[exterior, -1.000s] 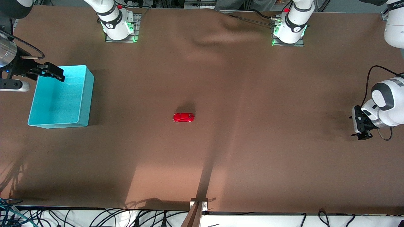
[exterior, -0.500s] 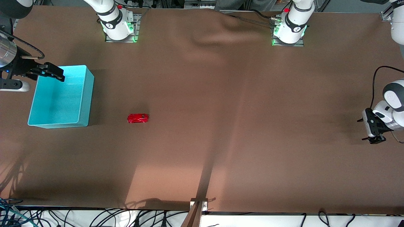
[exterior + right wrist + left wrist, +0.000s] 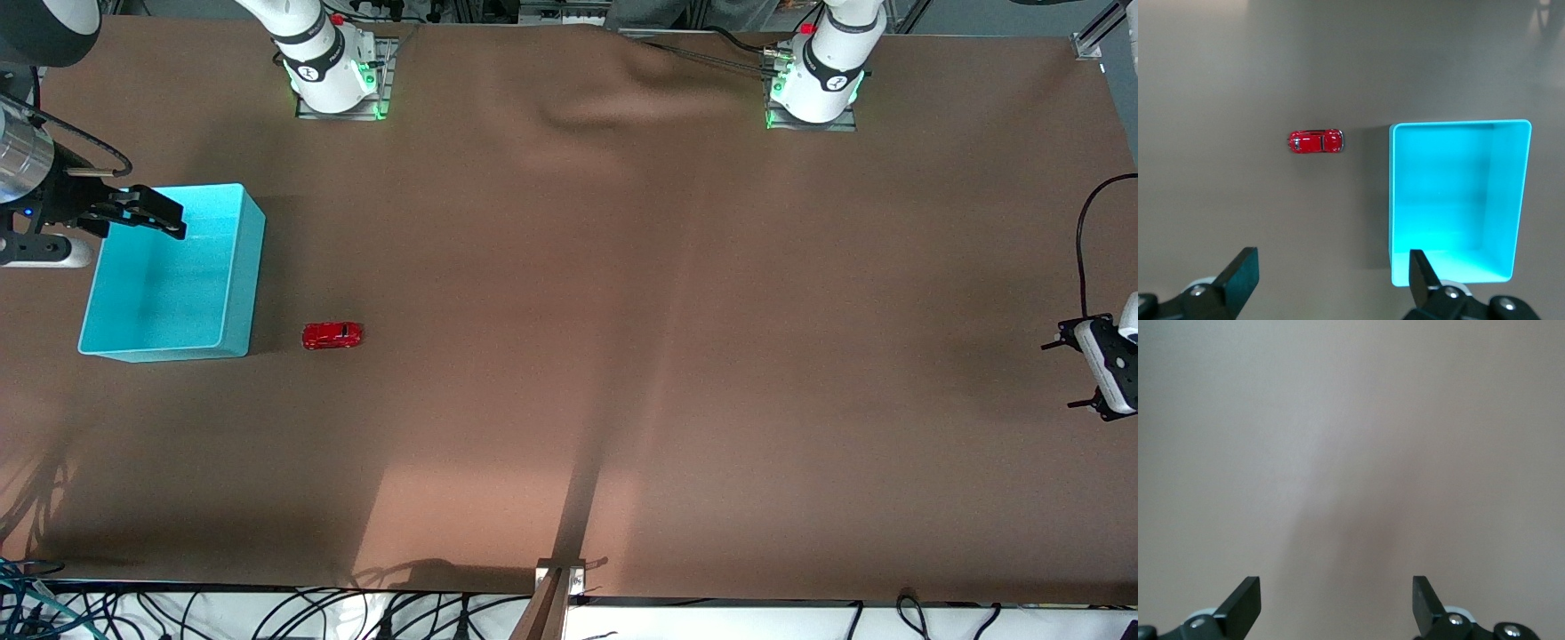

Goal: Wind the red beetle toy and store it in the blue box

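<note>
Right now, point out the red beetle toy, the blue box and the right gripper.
red beetle toy (image 3: 332, 335), front view, on its roof.
blue box (image 3: 242, 277), front view, on the outer wall facing the toy.
right gripper (image 3: 164, 216), front view, midway between its fingertips, over the box's rim.

The front view's edge cuts off the left hand (image 3: 1105, 371); the right hand (image 3: 151, 213) hides one corner of the blue box (image 3: 227, 267)
</note>
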Action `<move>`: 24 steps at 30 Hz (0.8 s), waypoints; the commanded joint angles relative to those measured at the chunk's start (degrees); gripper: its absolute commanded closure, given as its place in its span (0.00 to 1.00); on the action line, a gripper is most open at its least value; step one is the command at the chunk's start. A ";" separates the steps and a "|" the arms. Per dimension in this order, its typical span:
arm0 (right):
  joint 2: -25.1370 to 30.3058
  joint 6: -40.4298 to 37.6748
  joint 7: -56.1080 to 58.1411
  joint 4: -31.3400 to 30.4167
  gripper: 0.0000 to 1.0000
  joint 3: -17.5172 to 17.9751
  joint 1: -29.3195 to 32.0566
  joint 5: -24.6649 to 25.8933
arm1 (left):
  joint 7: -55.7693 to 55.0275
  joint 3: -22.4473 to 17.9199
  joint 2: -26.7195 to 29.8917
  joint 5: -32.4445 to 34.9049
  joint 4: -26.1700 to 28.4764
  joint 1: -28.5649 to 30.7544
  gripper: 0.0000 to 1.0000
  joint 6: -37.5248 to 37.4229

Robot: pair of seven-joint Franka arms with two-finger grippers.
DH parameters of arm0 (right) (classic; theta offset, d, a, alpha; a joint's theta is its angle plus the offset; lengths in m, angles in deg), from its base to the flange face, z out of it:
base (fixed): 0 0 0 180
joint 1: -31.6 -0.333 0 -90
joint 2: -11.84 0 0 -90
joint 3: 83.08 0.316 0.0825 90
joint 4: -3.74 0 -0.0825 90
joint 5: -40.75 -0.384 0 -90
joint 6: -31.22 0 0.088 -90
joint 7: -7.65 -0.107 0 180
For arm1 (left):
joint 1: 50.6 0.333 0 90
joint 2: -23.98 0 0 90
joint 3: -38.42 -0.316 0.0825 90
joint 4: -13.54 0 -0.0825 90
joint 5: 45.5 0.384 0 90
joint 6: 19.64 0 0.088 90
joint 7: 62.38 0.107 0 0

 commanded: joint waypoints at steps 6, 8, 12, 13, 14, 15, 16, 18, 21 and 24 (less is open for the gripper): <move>-5.19 1.31 21.26 -0.04 0.00 0.23 -0.27 -1.15 | -19.63 0.94 3.15 -1.67 -6.21 -6.96 0.00 -14.55; -6.42 1.40 26.17 -0.13 0.00 0.50 -0.36 -1.15 | -25.07 0.94 4.20 -1.67 -6.21 -9.42 0.00 -16.49; -8.97 2.54 37.51 -0.21 0.00 0.41 -0.36 -2.81 | -37.55 0.42 7.10 -2.98 -5.95 -14.69 0.00 -18.26; -9.58 2.89 39.45 -0.21 0.00 0.50 -0.18 -3.25 | -40.63 0.33 8.07 -3.69 -5.25 -16.10 0.00 -18.26; -10.46 3.07 41.47 -0.21 0.00 0.50 0.17 -3.69 | -43.70 0.24 9.12 -4.22 -4.46 -17.42 0.00 -18.26; -10.90 3.24 42.88 -0.21 0.00 0.41 0.26 -3.96 | -46.52 0.24 10.18 -4.31 -3.67 -18.39 0.00 -18.43; -11.34 3.33 44.11 -0.21 0.00 0.41 0.34 -4.13 | -49.42 0.41 10.97 -4.40 -2.79 -19.01 0.00 -18.78; -12.49 3.77 46.66 -0.21 0.00 0.41 0.26 -4.05 | -53.73 0.68 12.20 -4.48 -1.91 -19.71 0.00 -19.31; -13.37 5.53 49.83 -0.83 0.00 0.41 0.17 -3.87 | -57.43 0.94 14.66 -4.49 0.46 -21.29 0.00 -19.31; -15.04 7.55 54.91 -1.09 0.00 0.41 0.26 -3.96 | -62.96 0.33 17.56 -4.31 3.09 -24.01 0.00 -19.22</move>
